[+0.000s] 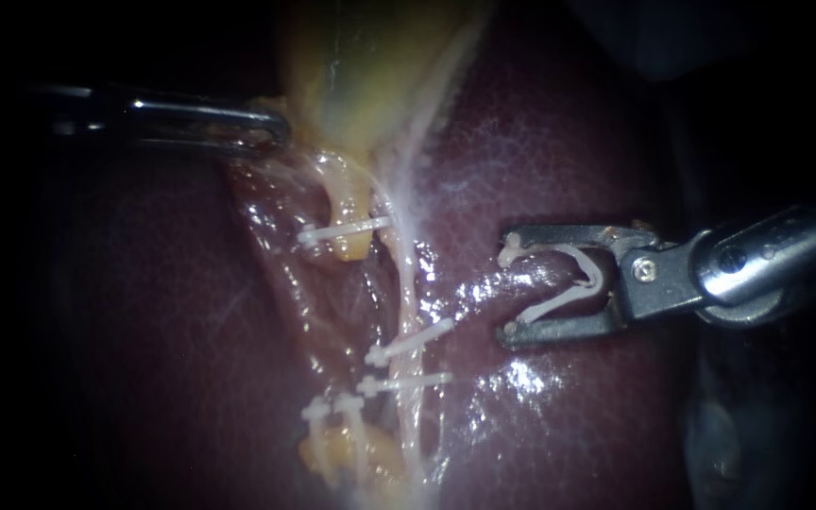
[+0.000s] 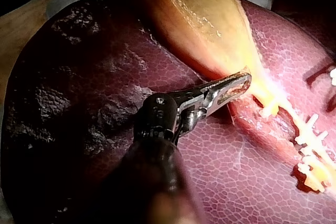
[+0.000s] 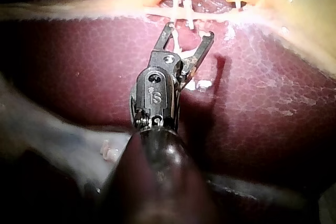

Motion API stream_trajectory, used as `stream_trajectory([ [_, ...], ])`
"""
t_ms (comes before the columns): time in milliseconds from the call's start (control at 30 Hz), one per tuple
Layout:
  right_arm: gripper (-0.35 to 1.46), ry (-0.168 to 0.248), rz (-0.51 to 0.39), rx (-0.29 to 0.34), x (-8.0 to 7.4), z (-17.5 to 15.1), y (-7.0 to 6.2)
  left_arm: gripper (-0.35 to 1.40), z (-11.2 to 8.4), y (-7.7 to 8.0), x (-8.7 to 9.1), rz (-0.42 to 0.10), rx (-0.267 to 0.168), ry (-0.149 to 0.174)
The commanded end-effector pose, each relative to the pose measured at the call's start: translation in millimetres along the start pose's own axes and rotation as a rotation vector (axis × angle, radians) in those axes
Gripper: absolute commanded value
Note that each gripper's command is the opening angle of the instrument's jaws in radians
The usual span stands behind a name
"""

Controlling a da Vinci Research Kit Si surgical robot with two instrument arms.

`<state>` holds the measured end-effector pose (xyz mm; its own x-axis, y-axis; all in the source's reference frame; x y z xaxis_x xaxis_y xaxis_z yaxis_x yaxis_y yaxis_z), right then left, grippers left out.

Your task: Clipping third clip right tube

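The right tube (image 1: pixel 406 302) is a pale strand running down the liver; two white clips (image 1: pixel 408 342) (image 1: pixel 403 382) cross it low down. My right instrument (image 1: pixel 507 288) comes in from the right. Its jaws stand wide and hold an open white clip (image 1: pixel 569 279) between them, over the liver just right of the tube and apart from it. The right wrist view shows this instrument (image 3: pixel 188 32) short of the clipped tubes. My left instrument (image 1: pixel 271 127) at upper left is shut on the gallbladder's (image 1: pixel 370 66) lower edge, as the left wrist view (image 2: pixel 244 81) confirms.
The left tube (image 1: pixel 337 194) carries a clip (image 1: pixel 342 229) high up and more clips (image 1: pixel 332 406) near yellow fat low down. Dark red liver (image 1: pixel 540 123) surrounds everything. Small white glints of light lie on the wet liver beside the right instrument.
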<state>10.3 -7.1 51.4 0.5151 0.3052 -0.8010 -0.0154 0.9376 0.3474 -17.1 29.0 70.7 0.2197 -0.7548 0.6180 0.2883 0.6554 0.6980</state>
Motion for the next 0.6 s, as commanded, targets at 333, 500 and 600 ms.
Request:
stream_trajectory([
  [333,0.50,0.008,0.089,0.021,0.1,0.8,0.0,-0.35,-0.1,-0.2,0.3,0.000,-0.006,-0.005],
  [500,0.50,0.017,0.192,0.054,-0.2,2.1,0.1,-0.35,0.2,-0.2,0.5,0.001,-0.009,-0.005],
  [600,0.50,0.023,0.256,0.073,-0.8,3.0,0.2,-0.35,0.4,-0.3,0.6,0.001,-0.011,-0.006],
])
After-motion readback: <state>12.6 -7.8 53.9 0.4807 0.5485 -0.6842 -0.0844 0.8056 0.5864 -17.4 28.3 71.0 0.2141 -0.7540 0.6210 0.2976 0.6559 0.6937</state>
